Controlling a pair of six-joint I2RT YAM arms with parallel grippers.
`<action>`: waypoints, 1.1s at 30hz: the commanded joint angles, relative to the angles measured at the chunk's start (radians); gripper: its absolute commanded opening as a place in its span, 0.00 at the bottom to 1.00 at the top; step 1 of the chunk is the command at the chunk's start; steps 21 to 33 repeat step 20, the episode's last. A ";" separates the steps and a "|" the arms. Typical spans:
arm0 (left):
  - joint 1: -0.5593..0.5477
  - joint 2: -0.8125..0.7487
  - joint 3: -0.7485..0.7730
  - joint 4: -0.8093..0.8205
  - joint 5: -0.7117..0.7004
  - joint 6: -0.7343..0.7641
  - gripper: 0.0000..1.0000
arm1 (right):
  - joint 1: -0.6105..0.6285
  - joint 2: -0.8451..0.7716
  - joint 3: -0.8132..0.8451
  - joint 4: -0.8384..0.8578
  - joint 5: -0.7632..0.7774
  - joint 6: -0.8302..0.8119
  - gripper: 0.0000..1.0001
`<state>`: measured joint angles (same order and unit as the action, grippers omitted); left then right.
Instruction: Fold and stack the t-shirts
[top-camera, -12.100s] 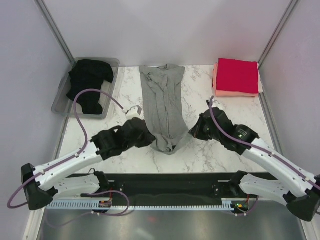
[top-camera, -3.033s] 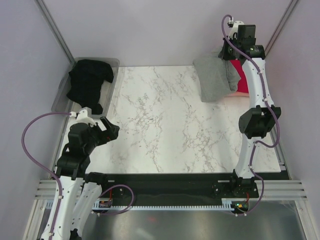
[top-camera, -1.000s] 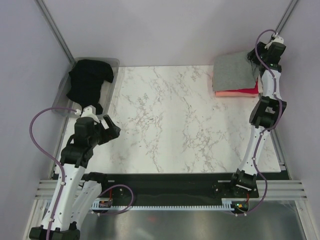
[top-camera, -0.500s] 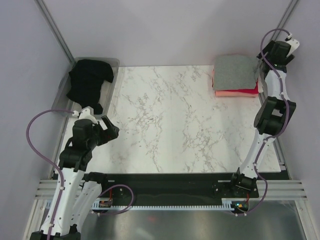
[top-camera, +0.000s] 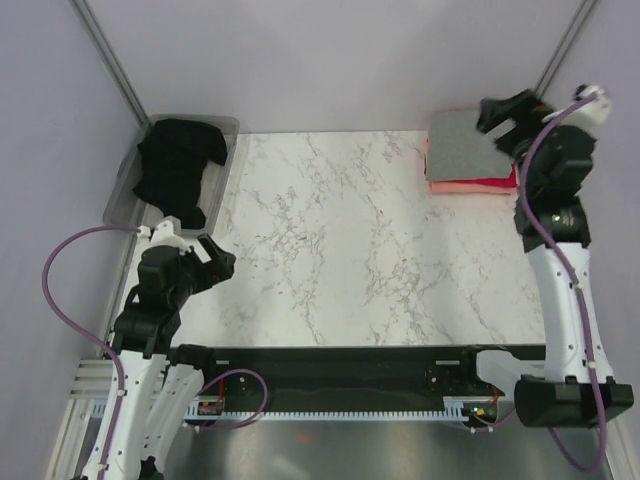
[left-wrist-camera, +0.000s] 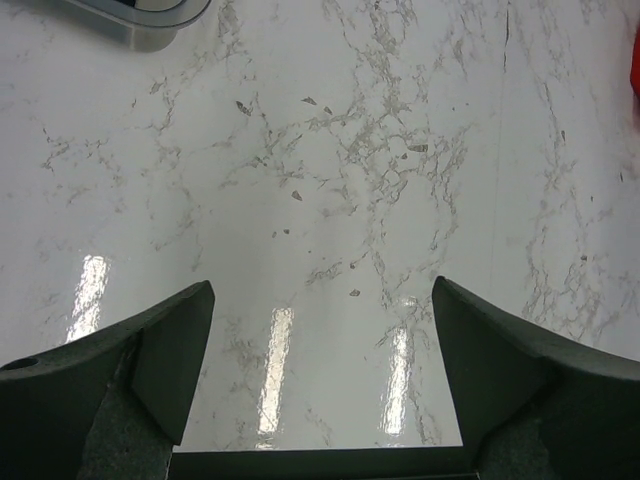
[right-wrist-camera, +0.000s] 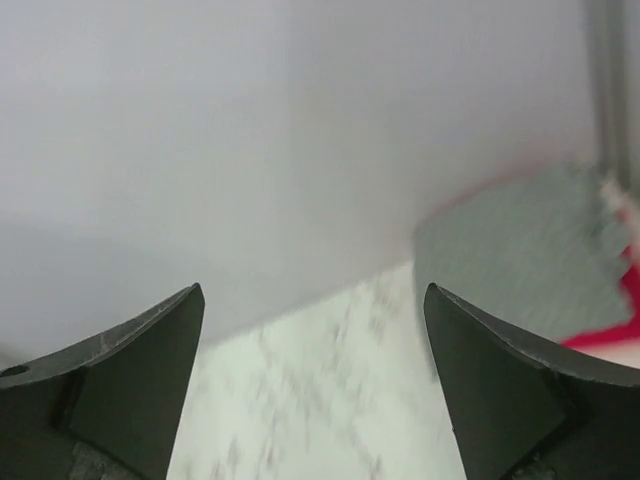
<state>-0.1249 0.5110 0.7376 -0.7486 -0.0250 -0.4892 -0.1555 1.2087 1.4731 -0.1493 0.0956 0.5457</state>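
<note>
Right gripper (top-camera: 497, 113) hung raised over the far right corner of the table (top-camera: 340, 230), above the far right edge of the shirt stack. Its fingers (right-wrist-camera: 130, 370) stood spread wide with nothing between them.

Grey t-shirt (top-camera: 463, 140) lay folded square on top of that stack, just left of the gripper and below it. In the right wrist view the shirt sat ahead and to the right of the fingers, clear of both, and blurred. Under it lay a red t-shirt (top-camera: 497, 181), showing only as a strip along the near edge. Under that was a salmon-pink t-shirt (top-camera: 452, 185), its near left edge poking out. Stack edges were roughly flush.

Left gripper (top-camera: 215, 262) hovered over the near left part of the table, well apart from the stack. In the left wrist view it was spread too, with only bare marble between the two dark fingers (left-wrist-camera: 150, 370).

Black t-shirt (top-camera: 178, 165) lay crumpled and unfolded in the clear bin (top-camera: 118, 195) at the far left corner, beyond the left gripper, filling most of it.

Surface was white marble pattern with grey veins, glossy, with streaks of light reflected in the left wrist view. Walls (top-camera: 330, 60) were pale lilac on the left, far and right sides. Metal posts (top-camera: 108, 65) ran up at the far corners. A black rail (top-camera: 340, 365) ran along the near edge of the table by the arm bases.
</note>
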 joint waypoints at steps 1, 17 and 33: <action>0.007 0.009 0.008 0.038 -0.013 -0.006 0.97 | 0.227 -0.076 -0.254 -0.160 -0.073 0.022 0.98; 0.007 0.038 0.009 0.034 -0.032 -0.014 0.97 | 0.726 -0.445 -0.967 -0.046 0.000 0.249 0.98; 0.007 0.050 0.011 0.034 -0.035 -0.014 0.97 | 0.754 -0.498 -1.091 0.115 -0.013 0.302 0.98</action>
